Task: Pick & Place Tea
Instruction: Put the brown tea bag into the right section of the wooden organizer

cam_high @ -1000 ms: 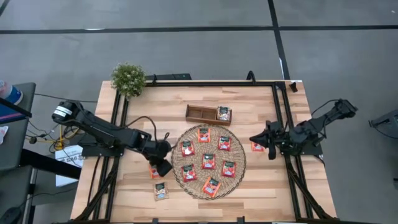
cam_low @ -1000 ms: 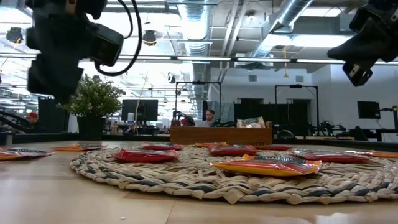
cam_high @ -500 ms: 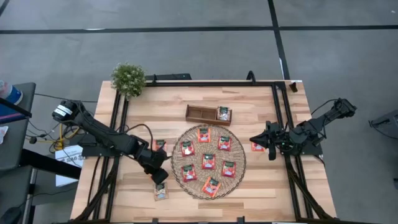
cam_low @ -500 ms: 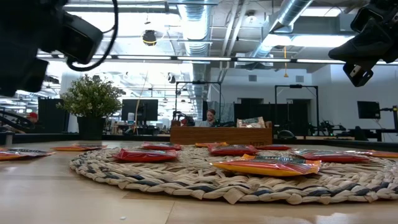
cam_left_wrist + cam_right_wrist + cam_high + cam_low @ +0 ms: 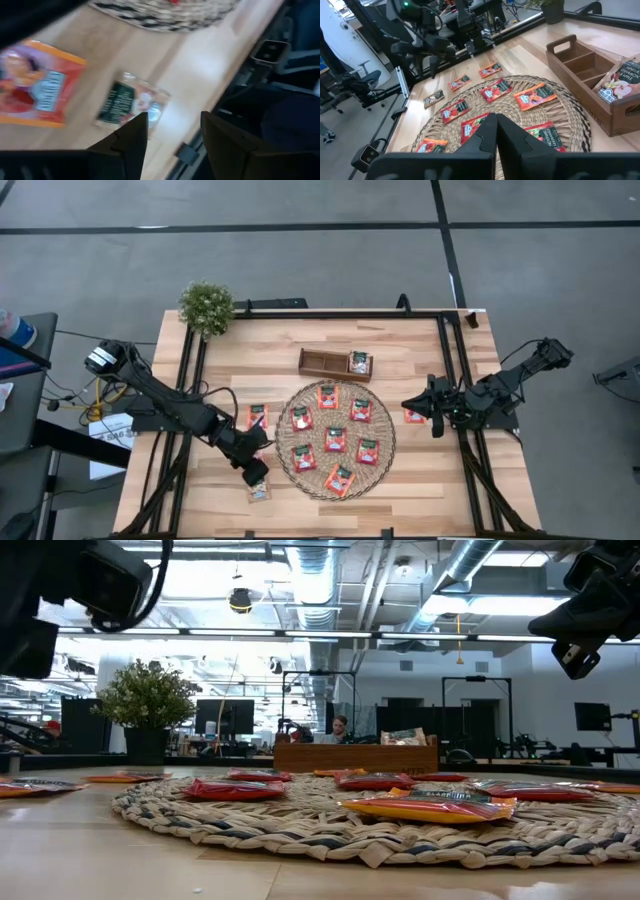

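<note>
Several red-orange tea sachets [image 5: 335, 439] lie flat on a round woven mat [image 5: 389, 442]. Left of the mat, two red sachets [image 5: 257, 416] and a pale sachet [image 5: 259, 490] lie on the table. My left gripper [image 5: 251, 469] hovers open just above and beside the pale sachet [image 5: 130, 102]; a red-orange sachet [image 5: 35, 95] lies close by. Nothing is between its fingers. My right gripper [image 5: 406, 402] waits shut at the mat's right side, above a red sachet [image 5: 413, 416]. A wooden tray [image 5: 322, 363] holds one pale sachet [image 5: 360, 363] in its right slot.
A small potted plant [image 5: 206, 307] stands at the table's far left corner. A black frame [image 5: 445, 320] runs around the tabletop. Bare wood shows between the mat and the near edge [image 5: 330, 515]. A person sits in the room behind [image 5: 338, 728].
My left gripper has swung toward the table's near edge, from beside the mat's left rim to just over the pale sachet. A red sachet left of the mat, covered before, now shows. In the low view that arm has slid off to the left.
</note>
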